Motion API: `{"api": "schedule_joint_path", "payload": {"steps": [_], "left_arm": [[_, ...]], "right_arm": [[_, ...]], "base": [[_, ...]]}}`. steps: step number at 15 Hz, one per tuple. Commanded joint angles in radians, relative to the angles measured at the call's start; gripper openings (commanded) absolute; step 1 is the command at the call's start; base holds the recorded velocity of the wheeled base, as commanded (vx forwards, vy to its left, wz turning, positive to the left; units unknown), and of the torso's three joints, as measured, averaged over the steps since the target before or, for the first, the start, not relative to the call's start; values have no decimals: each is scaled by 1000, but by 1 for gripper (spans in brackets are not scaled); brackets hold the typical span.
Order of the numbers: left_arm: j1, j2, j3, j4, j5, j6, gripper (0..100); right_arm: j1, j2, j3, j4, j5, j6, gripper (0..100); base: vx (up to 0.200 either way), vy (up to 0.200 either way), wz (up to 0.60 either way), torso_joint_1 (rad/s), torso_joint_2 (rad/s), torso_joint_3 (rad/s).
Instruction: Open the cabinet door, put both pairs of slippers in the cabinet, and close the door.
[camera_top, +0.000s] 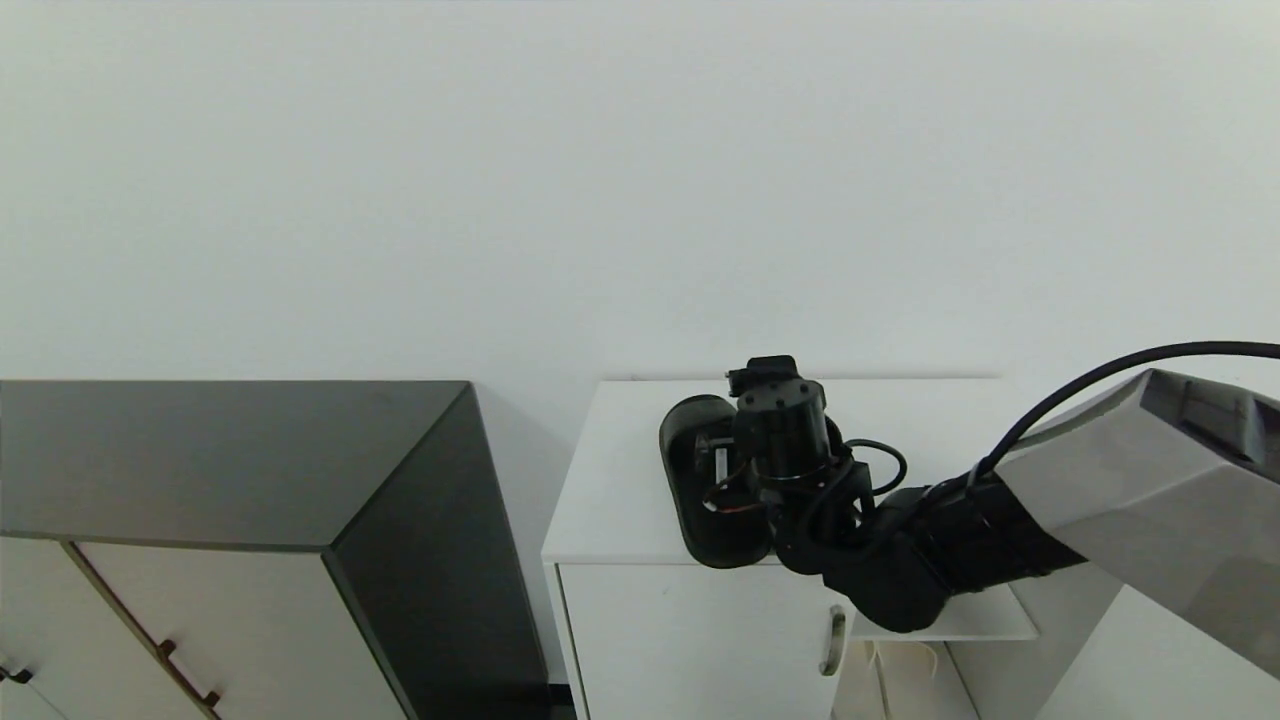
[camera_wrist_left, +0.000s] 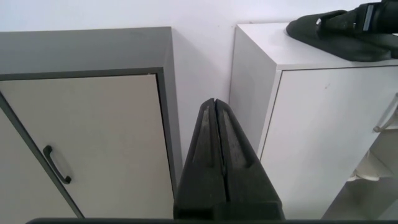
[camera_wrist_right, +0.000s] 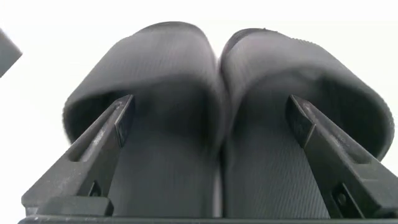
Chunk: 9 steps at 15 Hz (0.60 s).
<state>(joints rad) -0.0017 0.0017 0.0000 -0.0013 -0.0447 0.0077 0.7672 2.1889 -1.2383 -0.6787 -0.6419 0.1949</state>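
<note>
Starting with clearances, we find the pair of slippers (camera_top: 705, 490) lying on top of the white cabinet (camera_top: 620, 470), right at its front edge, with bare top to its left and behind it up to the wall (camera_top: 640, 180). A narrow gap separates this cabinet from the dark cabinet (camera_top: 230, 460) on the left. Below the slippers is the cabinet door (camera_top: 690, 640), its handle (camera_top: 832, 640) at the right edge. Just right of the handle, shelves (camera_wrist_left: 368, 169) show inside.

The right arm comes in from the right across the cabinet's front corner, wrist above the slippers. The right gripper (camera_wrist_right: 210, 112) reaches for the pair from above: its fingers (camera_wrist_right: 106, 149) are spread wide, one at each outer side, not yet closed on the slippers.

The left wrist view adds the left gripper (camera_wrist_left: 215, 102), held low and facing the gap between the cabinets, fingers clenched together on nothing. It also shows the slippers flat on the cabinet top.
</note>
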Motion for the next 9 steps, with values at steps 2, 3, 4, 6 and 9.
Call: {"api": "schedule_joint_path", "payload": {"steps": [2, 3, 4, 6, 9], "left_arm": [[0, 0, 0, 0, 0, 0, 0], [0, 0, 0, 0, 0, 0, 0], [0, 0, 0, 0, 0, 0, 0], [0, 0, 0, 0, 0, 0, 0], [0, 0, 0, 0, 0, 0, 0]], "right_arm": [[-22, 55, -46, -1, 2, -11, 100], [-25, 60, -55, -1, 2, -11, 0], [-26, 60, -58, -1, 2, -12, 0], [-25, 55, -63, 1, 1, -12, 0], [-22, 46, -58, 1, -1, -14, 0]], "base": [[0, 0, 0, 0, 0, 0], [0, 0, 0, 0, 0, 0], [0, 0, 0, 0, 0, 0], [0, 0, 0, 0, 0, 0], [0, 0, 0, 0, 0, 0]]}}
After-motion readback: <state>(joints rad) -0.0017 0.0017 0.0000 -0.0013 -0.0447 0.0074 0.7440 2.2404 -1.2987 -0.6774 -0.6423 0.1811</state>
